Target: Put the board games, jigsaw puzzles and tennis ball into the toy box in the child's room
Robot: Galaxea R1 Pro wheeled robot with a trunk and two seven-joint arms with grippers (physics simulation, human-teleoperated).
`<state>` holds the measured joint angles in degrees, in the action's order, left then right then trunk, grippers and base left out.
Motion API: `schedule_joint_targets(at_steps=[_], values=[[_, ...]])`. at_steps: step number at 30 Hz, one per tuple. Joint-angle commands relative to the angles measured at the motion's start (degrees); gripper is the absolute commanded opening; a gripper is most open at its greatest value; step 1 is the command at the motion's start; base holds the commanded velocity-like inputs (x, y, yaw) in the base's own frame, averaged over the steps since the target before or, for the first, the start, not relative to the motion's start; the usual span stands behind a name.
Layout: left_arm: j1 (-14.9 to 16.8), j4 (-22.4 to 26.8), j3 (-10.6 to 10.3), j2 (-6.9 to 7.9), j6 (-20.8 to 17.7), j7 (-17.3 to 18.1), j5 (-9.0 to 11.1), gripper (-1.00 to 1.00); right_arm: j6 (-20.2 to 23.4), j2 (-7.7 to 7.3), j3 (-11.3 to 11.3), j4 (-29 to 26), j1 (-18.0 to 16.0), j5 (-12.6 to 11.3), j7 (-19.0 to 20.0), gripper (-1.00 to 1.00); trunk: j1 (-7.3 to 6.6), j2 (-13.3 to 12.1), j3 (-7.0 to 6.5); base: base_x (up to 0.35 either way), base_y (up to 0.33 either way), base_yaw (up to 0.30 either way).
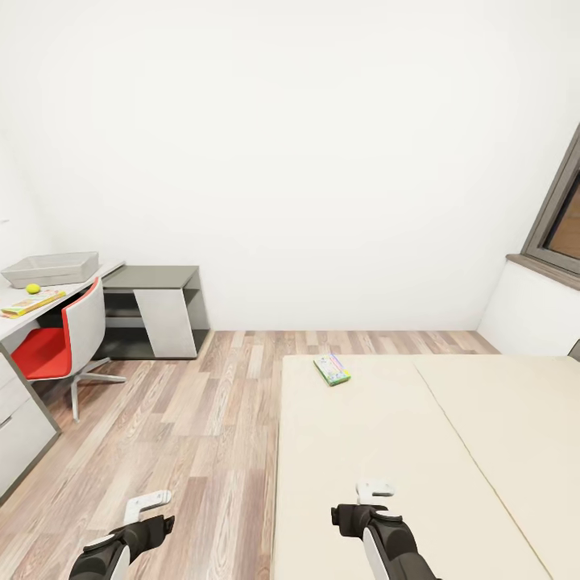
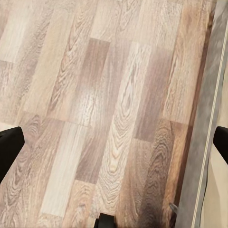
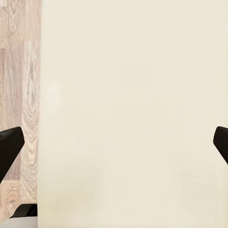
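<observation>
Right now both arms hang low and empty. The left gripper (image 1: 149, 506) hovers over the wood floor (image 1: 185, 419) beside the bed (image 1: 387, 451), and the right gripper (image 1: 375, 490) hovers over the near end of the mattress. In each wrist view the two dark fingertips sit far apart at the picture's edges with nothing between them, so both sets of jaws stand released.

One board game (image 1: 332, 369), a small flat green-edged box, lies on the bed near its far left corner, well beyond the right gripper. Across the room the toy box (image 1: 51, 268) sits at the far end of the table (image 1: 16, 322), with the tennis ball (image 1: 33, 287) just in front of it and a flat colourful item (image 1: 32, 303) nearer still; whether that is a puzzle or a game box is too small to tell.

The likely trouble is reach. The box lies flat on a soft surface, so fingers coming straight down may press it into the mattress or slide it away instead of getting under an edge. Leaning in from this spot could also bring the base against the bed frame. Later, the red chair (image 1: 60, 342) stands close against the table and may block the approach to the bin.
</observation>
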<state>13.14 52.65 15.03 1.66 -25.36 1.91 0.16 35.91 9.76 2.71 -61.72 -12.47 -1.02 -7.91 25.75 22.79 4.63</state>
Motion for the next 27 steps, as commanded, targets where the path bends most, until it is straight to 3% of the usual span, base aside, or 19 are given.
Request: schedule_joint_targets(at_steps=[1,27], values=[[0.04,0.09,0.1,-0.01,-0.34,0.2,0.01,1.0,0.3,-0.01,0.1,-0.07,-0.06,-0.12,-0.35,1.0,0.04,0.13,0.13,0.0,0.0,0.0],[0.04,0.08,0.09,-0.08,-0.35,0.2,0.01,1.0,0.28,-0.01,0.1,-0.07,-0.05,-0.12,-0.35,1.0,0.04,0.13,0.13,0.0,-0.027,0.0]])
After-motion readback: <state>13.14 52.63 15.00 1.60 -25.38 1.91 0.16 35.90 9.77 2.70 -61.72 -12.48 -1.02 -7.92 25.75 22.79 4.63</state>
